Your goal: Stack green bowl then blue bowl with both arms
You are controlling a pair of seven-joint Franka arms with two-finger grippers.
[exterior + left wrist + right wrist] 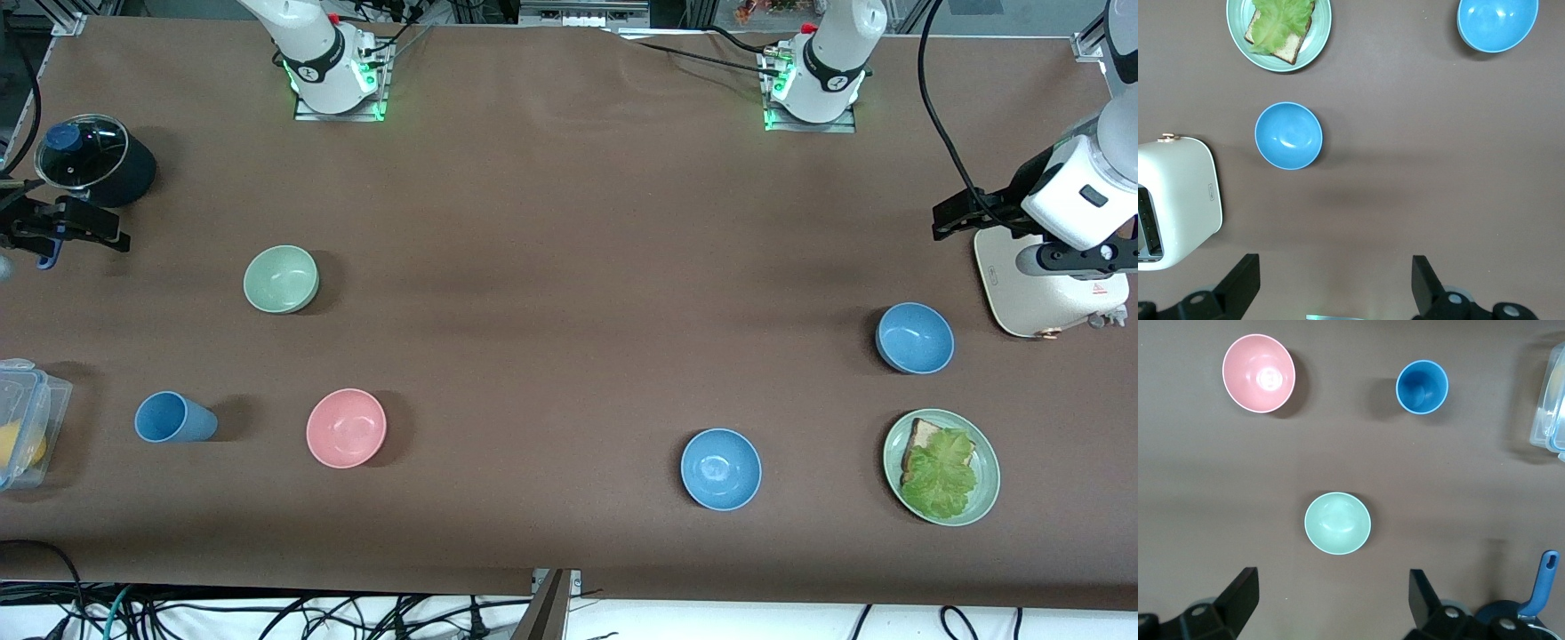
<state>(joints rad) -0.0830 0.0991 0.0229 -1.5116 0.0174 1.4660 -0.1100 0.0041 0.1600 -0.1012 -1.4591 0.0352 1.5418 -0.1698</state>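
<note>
I see the right gripper [1331,603] spread wide over brown cloth beside the matte, round green bowl [281,279] (pink bowl [346,428] nearer the camera); left gripper [1335,287], spread too, hangs near two glossy blue bowls [915,338].

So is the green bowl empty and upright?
Yes, both. The green bowl sits mouth up on the table, its inside bare in the right wrist view.
</note>
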